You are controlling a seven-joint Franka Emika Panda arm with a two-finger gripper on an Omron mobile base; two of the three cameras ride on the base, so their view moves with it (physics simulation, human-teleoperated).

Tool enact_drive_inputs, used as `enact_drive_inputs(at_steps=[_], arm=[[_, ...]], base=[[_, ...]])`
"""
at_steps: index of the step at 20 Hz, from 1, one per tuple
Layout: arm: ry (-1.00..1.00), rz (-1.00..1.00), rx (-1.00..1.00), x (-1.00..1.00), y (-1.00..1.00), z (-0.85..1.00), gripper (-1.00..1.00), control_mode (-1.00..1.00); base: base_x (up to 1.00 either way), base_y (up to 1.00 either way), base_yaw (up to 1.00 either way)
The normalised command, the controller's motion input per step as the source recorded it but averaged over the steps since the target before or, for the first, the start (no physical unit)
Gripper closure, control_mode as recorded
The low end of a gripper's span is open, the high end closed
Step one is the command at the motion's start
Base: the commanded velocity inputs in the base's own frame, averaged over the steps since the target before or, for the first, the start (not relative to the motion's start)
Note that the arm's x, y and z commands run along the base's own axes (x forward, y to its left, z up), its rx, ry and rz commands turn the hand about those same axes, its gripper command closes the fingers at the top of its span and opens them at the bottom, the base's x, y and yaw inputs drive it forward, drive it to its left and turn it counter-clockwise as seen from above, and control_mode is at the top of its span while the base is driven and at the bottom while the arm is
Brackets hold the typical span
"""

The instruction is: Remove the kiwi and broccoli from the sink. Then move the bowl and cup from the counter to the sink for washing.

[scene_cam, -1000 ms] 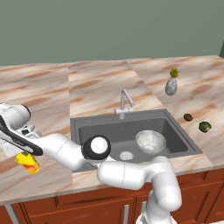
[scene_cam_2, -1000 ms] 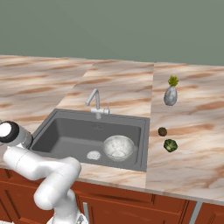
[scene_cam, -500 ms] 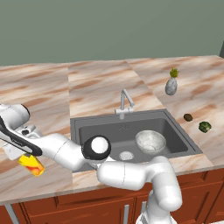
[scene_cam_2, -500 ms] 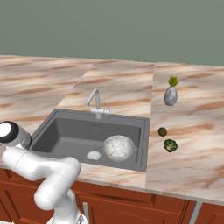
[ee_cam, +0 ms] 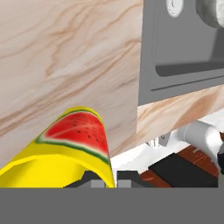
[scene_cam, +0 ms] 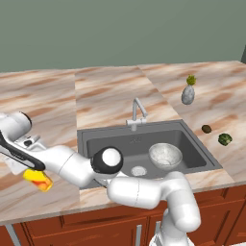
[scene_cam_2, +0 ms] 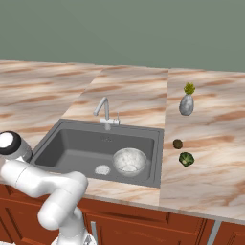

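The cup (ee_cam: 65, 148) sits right at the gripper (scene_cam: 30, 169), clamped between the jaws and lying on its side rather than upright. In the hand view its yellow body runs along the line of the fingers, long axis pointing away from the hand, with the red watermelon mark on the upper face. In the left base view the cup (scene_cam: 38, 179) hangs just under the hand, tilted, above the counter (scene_cam: 43, 103) to the left of the sink (scene_cam: 96, 139); whether it touches the marble cannot be told.

The arm reaches far out to the robot's left, low over the counter's front edge, its forearm nearly level and the hand turned sideways.

Beyond the hand, across the basin's near rim, the bowl (scene_cam: 165, 155) rests upright inside the sink, close to the round drain (scene_cam: 138, 170), on the basin's far side from the gripper. The tap (scene_cam: 137, 113) stands at the back rim.

Farthest from the hand, past the sink on the counter, the kiwi (scene_cam: 206, 129) and the broccoli (scene_cam: 224, 139) lie near each other but apart, with a grey vase (scene_cam: 188, 93) standing further back.
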Motion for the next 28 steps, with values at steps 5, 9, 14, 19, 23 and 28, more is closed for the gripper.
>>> enact_drive_inputs(at_steps=[5, 9, 14, 19, 23, 28], arm=[[-0.17, 0.00, 0.10, -0.15, -0.26, 0.16, 1.00, -1.00], [-0.17, 0.00, 0.18, -0.14, -0.27, 0.15, 1.00, -1.00], [-0.14, 0.00, 0.28, -0.16, -0.26, 0.13, 1.00, -1.00], [-0.10, 0.00, 0.37, -0.22, -0.27, 0.07, 1.00, -1.00], [-0.07, 0.00, 0.39, -0.28, -0.27, 0.05, 1.00, -1.00], [-0.01, 0.00, 0.37, -0.31, -0.30, 0.03, 1.00, -1.00]], base=[[0.00, 0.00, 0.00], [0.00, 0.00, 0.00], [0.00, 0.00, 0.00], [0.00, 0.00, 0.00], [0.00, 0.00, 0.00], [0.00, 0.00, 0.00]])
